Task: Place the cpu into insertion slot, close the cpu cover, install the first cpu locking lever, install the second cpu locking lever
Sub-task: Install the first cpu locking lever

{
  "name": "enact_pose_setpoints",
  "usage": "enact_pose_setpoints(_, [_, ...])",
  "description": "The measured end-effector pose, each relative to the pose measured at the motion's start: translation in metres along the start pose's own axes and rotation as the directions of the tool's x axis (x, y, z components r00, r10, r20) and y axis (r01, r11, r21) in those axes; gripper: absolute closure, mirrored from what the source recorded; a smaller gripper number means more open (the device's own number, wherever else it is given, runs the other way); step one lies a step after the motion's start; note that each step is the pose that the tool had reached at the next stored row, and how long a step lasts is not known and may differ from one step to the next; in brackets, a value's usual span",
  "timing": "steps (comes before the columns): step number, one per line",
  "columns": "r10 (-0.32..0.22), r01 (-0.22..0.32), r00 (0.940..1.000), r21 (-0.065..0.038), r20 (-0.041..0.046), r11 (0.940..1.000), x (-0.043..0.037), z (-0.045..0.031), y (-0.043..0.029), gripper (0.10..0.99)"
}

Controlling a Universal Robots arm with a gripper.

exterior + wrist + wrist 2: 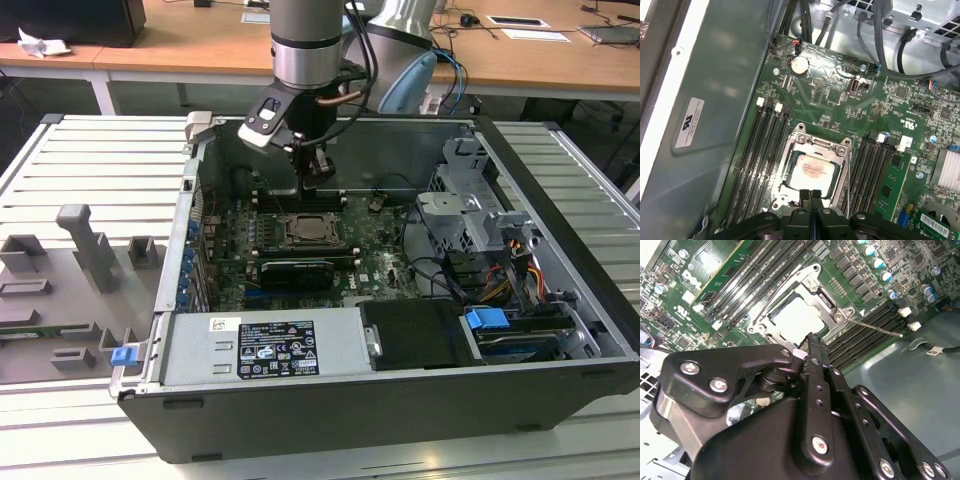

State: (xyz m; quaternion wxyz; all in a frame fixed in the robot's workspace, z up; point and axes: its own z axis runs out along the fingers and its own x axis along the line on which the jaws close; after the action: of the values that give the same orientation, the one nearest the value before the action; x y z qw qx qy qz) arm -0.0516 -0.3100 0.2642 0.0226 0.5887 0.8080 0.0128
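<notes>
1. Working over a slatted counter (pixel 90 170) carrying an open computer case (pixel 300 440), laid flat and exposing the motherboard (pixel 840 100) to a straight reach from above.
2. Passing bulky neighbours in the exterior view: a power supply (pixel 260 350) along the near wall, a drive cage (pixel 470 200) with trailing cables toward the exterior view's right, and a long black expansion card (pixel 295 272) just in front of the socket. None of them seemingly blocking the drop from above.
3. Hanging the gripper (pixel 810 196) low at the socket's edge in the first wrist view, probably for pushing rather than grasping.
4. Holding the jaws pressed together, gripping nothing visible.
5. Noting memory slots (pixel 760 150) flanking the socket on both sides, leaving little room sideways.
6. Finding the cpu cover (pixel 788 160) lying flat, framing the chip through its window; judging the closing as not yet done.
7. Finding the cpu (pixel 812 172) sitting in the insertion slot (pixel 315 230), silvery top facing up.
8. Spotting a thin locking lever (pixel 880 327) sticking out over the memory slots in the second wrist view, free end loose, seemingly not yet latched.
</notes>
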Motion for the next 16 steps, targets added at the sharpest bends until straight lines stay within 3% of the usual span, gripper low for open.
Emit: enact_pose_setpoints(16, [-0.082,0.082,0.9966,-0.002,-0.0038,0.9966,0.0,0.0,0.0,0.98])
